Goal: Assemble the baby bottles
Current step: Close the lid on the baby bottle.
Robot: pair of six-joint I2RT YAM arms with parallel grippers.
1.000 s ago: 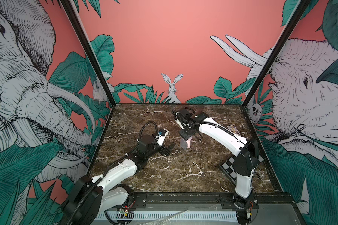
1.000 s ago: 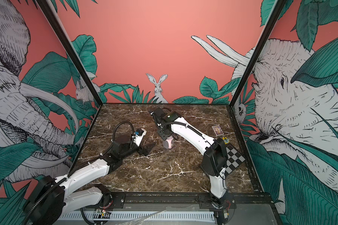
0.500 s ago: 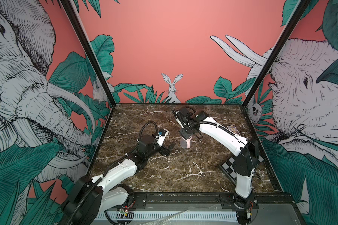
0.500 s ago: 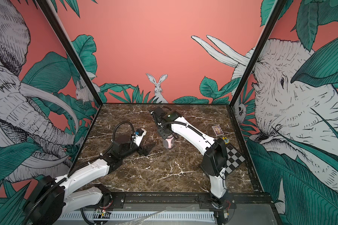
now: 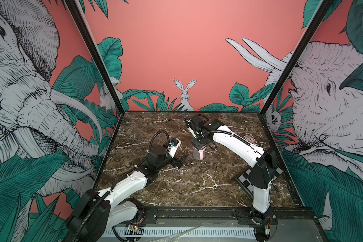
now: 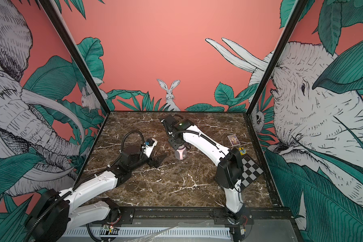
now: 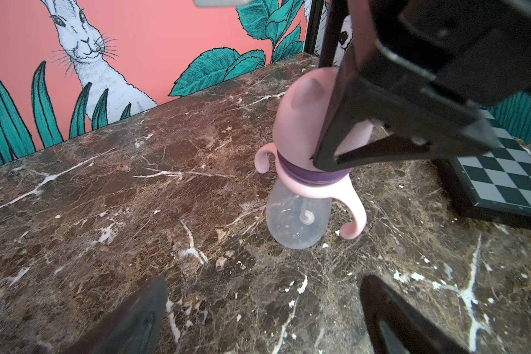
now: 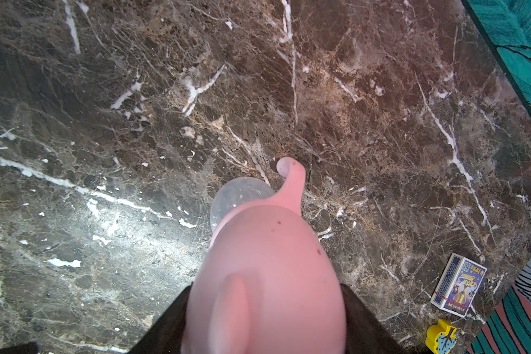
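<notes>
Both top views: bottle (image 5: 200,154) stands upright mid-bench (image 5: 197,188). Right gripper (image 5: 198,145) sits over its top. Left gripper (image 6: 159,160) is near, apart.
Left wrist: left gripper spread wide, empty. Pink cap (image 7: 301,113) on bottle.
Right wrist: right gripper's fingers flank cap; clamped or loosened, cannot tell.

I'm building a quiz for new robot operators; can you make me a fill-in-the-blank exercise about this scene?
1. The baby bottle stands ___ on the marble table.
2. The collar above the two-handled ring is ___ in colour.
3. The left pincer is open and holds ___.
4. The right pincer flanks the bottle's pink dome ___.
Missing words: upright; purple; nothing; cap.
</notes>
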